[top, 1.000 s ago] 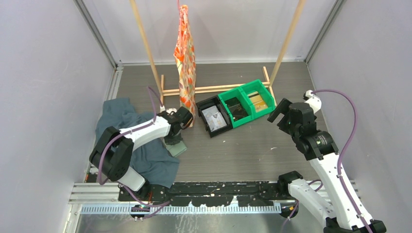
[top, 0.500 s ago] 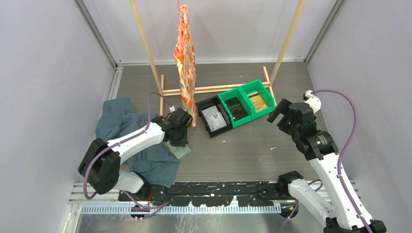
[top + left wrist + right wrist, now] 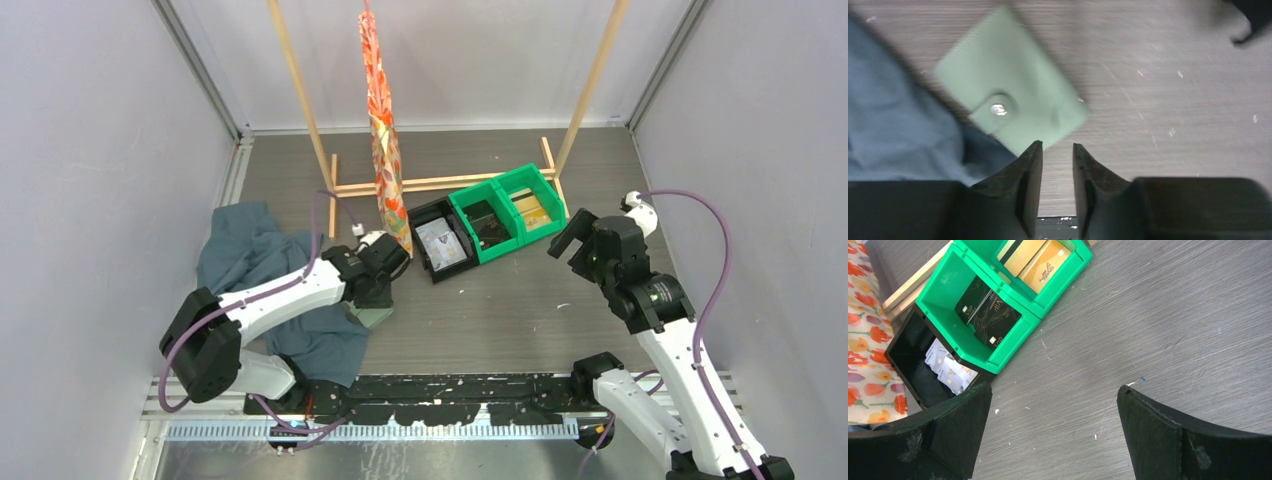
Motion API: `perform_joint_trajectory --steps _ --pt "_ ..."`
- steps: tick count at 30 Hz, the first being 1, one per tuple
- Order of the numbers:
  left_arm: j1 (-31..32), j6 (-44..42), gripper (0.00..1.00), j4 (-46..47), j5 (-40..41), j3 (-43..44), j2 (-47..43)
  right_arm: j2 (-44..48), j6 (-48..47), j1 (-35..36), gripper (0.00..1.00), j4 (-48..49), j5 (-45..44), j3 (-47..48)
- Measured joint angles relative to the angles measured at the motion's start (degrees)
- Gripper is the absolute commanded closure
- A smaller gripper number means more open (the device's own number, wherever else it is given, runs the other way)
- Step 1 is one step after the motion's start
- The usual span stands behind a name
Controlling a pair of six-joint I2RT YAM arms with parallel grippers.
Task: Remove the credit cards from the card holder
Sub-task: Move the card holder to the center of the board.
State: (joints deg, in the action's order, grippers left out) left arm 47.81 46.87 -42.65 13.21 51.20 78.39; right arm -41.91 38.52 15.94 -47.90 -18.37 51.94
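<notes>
Pale walls close in a grey wood-grain worktop (image 3: pixel 520 320); at the back stands a wooden rack (image 3: pixel 440 183) with a flowered fabric (image 3: pixel 380 100) hanging from it, green bins (image 3: pixel 945 282) with cards in them sit mid-right, and a dark teal cloth (image 3: pixel 250 260) lies crumpled at the left

The card holder (image 3: pixel 1010 107) lies flat and folded shut, its snap fastened, on the worktop at the cloth's right border; whether its edge rests on the fabric I cannot tell; in the left wrist view its long axis runs diagonally from upper left to lower right, and its lower right corner sits just ahead and slightly to the left of the fingertips

The left claw (image 3: pixel 1055 147) hangs directly over this spot, jaws only a narrow slit apart and gripping nothing; the holder is not between them; I judge a small shift forward and left, plus a wider spread, is needed before any grip, since the holder lies flat and offers little edge

The right claw (image 3: pixel 1053 390) hovers well apart over bare worktop near the bins, jaws spread to their widest and empty; the left arm is clearly the nearer one; no card is out yet
</notes>
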Motion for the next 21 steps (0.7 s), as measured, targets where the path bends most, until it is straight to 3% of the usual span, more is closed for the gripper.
perform_joint_trajectory --steps 3,6,13,21 --pt "-2.71 2.71 0.44 -3.13 4.09 -0.07 -1.05 0.81 0.02 0.02 0.00 -0.26 0.04 -0.15" --pt "-5.60 4.74 0.44 -4.20 6.32 -0.63 -2.47 0.79 0.02 0.02 0.00 -0.24 0.04 -0.17" --pt "-8.35 7.10 0.54 -4.35 6.75 -3.10 -2.54 0.55 0.24 0.02 0.00 -0.22 0.28 -0.17" --pt "-8.48 8.57 0.66 -2.14 6.10 -4.04 3.91 0.15 0.35 0.00 0.00 -0.02 3.04 -0.17"
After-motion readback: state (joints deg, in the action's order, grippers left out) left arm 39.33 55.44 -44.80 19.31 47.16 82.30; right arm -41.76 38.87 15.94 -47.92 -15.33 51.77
